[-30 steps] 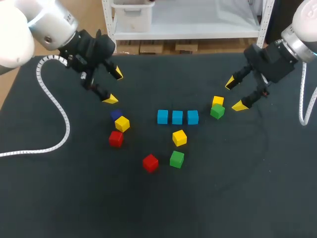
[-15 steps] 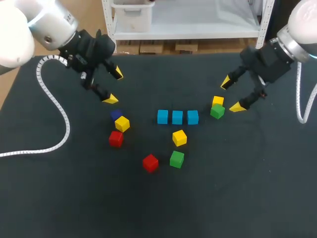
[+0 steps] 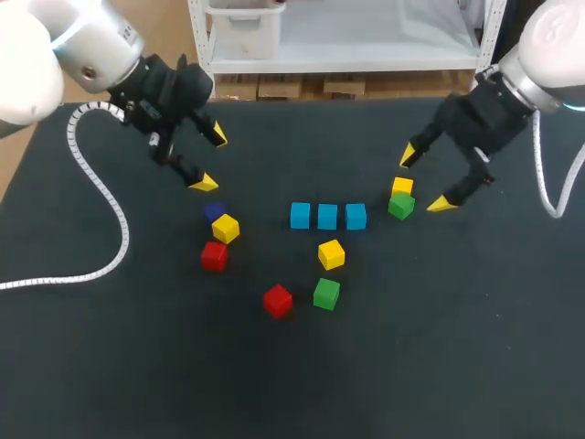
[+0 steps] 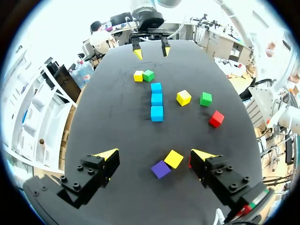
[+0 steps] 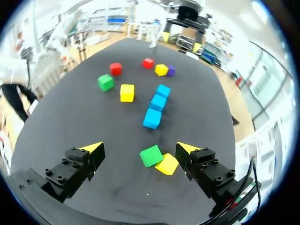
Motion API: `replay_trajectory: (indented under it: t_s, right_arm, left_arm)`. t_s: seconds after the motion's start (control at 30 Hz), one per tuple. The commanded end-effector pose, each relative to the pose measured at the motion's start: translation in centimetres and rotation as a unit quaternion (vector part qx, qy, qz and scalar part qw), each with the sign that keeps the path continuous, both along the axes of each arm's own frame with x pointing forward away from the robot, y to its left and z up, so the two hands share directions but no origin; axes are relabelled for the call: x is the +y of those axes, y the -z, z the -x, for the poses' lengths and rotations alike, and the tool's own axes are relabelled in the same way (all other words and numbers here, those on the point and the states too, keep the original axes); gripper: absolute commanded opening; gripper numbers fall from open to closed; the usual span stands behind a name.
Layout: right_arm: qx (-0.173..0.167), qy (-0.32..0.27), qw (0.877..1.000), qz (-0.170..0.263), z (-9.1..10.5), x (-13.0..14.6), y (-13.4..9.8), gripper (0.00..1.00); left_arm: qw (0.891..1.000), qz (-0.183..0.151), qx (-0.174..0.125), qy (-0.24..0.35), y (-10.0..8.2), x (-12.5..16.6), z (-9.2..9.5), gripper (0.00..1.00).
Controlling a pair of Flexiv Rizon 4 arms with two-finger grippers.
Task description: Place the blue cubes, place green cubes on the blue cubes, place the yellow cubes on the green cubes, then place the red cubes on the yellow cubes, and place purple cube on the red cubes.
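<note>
Green cube (image 3: 400, 205) right of the blue row (image 3: 327, 216) is touching a yellow cube (image 3: 402, 187). Your right jaws, gaping empty like the left jaws, are risking dragging both.

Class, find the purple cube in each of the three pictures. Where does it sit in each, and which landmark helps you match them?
Head view: purple cube left of centre, behind a yellow cube.
Left wrist view: purple cube between the two pincers, beside that yellow cube.
Right wrist view: purple cube far ahead, beside the yellow cube.
Shared landmark: the row of three blue cubes.
</note>
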State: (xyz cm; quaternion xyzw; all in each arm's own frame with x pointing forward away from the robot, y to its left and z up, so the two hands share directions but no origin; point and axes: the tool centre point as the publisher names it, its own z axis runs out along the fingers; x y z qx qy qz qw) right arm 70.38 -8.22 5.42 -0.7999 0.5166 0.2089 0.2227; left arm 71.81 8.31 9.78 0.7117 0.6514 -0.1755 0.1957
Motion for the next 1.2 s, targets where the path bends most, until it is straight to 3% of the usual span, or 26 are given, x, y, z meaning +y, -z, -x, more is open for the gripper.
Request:
replay_trajectory:
  t_s: [0.03, 0.27, 0.87, 0.9, 0.93, 1.03, 1.07, 1.1, 1.2]
  right_arm:
    - [0.005, -0.051, 0.999, 0.017, -1.1, 0.4, 0.0, 1.0]
    - [-0.01, -0.093, 0.994, 0.052, -1.3, 1.1, 1.3, 1.0]
    - [-0.007, -0.124, 0.989, 0.075, -1.0, 2.1, 4.2, 1.0]
    - [-0.008, -0.124, 0.989, 0.074, -1.0, 2.2, 4.3, 0.68]
    - [-0.008, -0.124, 0.989, 0.074, -1.0, 2.3, 4.4, 0.45]
    - [-0.007, -0.127, 0.989, 0.076, -0.9, 2.4, 4.8, 0.5]
    - [-0.007, -0.128, 0.989, 0.076, -0.9, 2.4, 4.9, 0.59]
    - [-0.007, -0.128, 0.989, 0.077, -0.9, 2.4, 5.0, 0.51]
    - [-0.006, -0.129, 0.988, 0.078, -1.0, 2.3, 5.2, 0.5]
  left_arm:
    - [1.0, 0.001, -0.001, 0.001, 0.0, 0.1, -0.1, 1.0]
    - [1.0, 0.001, -0.001, 0.001, 0.0, 0.1, -0.1, 1.0]
    - [1.0, 0.001, -0.001, 0.001, 0.0, 0.1, -0.1, 1.0]
    - [1.0, 0.001, -0.001, 0.001, 0.0, 0.1, -0.1, 1.0]
    - [1.0, 0.001, -0.001, 0.001, 0.0, 0.1, -0.1, 1.0]
    - [1.0, 0.001, -0.001, 0.001, 0.0, 0.1, -0.1, 1.0]
    - [1.0, 0.001, -0.001, 0.001, 0.0, 0.1, -0.1, 1.0]
    - [1.0, 0.001, -0.001, 0.001, 0.0, 0.1, -0.1, 1.0]
    - [1.0, 0.001, -0.001, 0.001, 0.0, 0.1, -0.1, 1.0]
